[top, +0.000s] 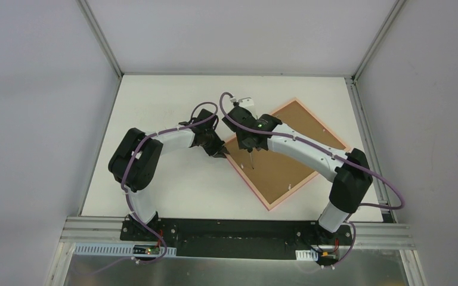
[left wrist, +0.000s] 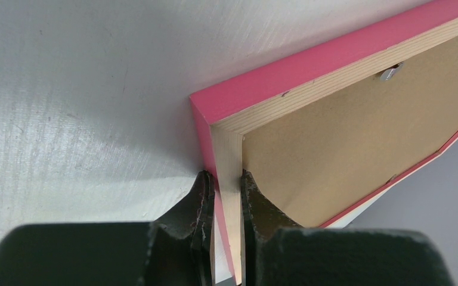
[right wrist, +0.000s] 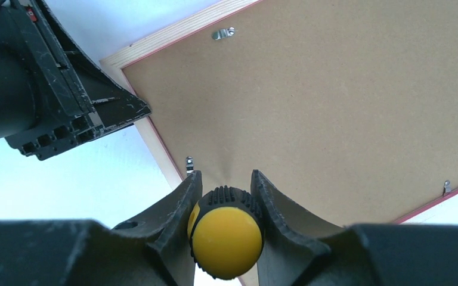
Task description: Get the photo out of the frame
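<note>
Saw one frame (left wrist: pixel 310 70) face down, diagonal on the table (top: pixel 167 190), right corner near the table's right edge, bare room to the left. Saw brown backing board (right wrist: pixel 334 107) seated inside, photo face hidden. Found left gripper (left wrist: pixel 226 179) reaching low, clamped on the frame's left corner rim. Found right gripper (right wrist: pixel 226 179) pointing down, gripping one screwdriver (right wrist: pixel 226 238) over the board. Counted at least four clips (right wrist: pixel 222 33).

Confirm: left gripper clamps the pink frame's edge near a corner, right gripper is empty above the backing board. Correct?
No: the right gripper holds a yellow-handled screwdriver, seen in the right wrist view. The left gripper does clamp the edge of the frame near a corner.
</note>
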`<action>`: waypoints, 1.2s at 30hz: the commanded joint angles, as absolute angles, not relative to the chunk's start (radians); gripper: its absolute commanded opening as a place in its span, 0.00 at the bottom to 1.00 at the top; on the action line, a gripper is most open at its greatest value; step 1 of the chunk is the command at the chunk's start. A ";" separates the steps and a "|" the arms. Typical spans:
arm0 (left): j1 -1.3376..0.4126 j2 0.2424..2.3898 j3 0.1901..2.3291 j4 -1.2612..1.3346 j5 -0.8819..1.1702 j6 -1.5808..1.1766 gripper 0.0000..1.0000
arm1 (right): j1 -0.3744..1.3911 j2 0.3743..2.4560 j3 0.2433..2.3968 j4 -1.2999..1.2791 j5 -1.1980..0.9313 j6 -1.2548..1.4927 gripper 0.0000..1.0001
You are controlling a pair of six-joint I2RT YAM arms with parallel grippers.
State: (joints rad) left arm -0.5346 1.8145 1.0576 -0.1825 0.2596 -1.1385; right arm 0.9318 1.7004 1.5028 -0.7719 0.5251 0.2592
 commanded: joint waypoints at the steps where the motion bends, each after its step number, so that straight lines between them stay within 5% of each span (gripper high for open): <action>1: -0.525 1.850 1.059 -0.222 0.266 -1.117 0.00 | 0.921 1.652 1.540 -0.762 0.500 0.269 0.00; 11: -0.525 1.893 1.208 -0.359 0.247 -0.923 0.00 | 0.807 1.465 1.447 -0.831 0.408 0.335 0.00; 14: -0.525 1.906 1.285 -0.424 0.260 -0.871 0.09 | 0.781 1.343 1.362 -0.869 0.400 0.353 0.00; 21: -0.528 1.808 1.299 -0.434 0.299 -0.904 0.62 | 0.726 1.037 1.187 -0.971 0.443 0.423 0.00; 23: -0.537 1.766 1.272 -0.435 0.304 -0.953 0.69 | 0.716 0.969 1.159 -0.989 0.454 0.432 0.00; 36: -0.798 1.648 1.048 -0.285 0.259 -1.317 0.66 | 0.653 0.879 1.086 -1.030 0.550 0.449 0.00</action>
State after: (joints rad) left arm -0.7544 1.6554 1.1072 -0.3405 0.2790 -1.1664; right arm 0.6754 0.8783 1.1030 -1.0466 0.4946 0.4374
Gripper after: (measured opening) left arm 0.678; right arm 0.357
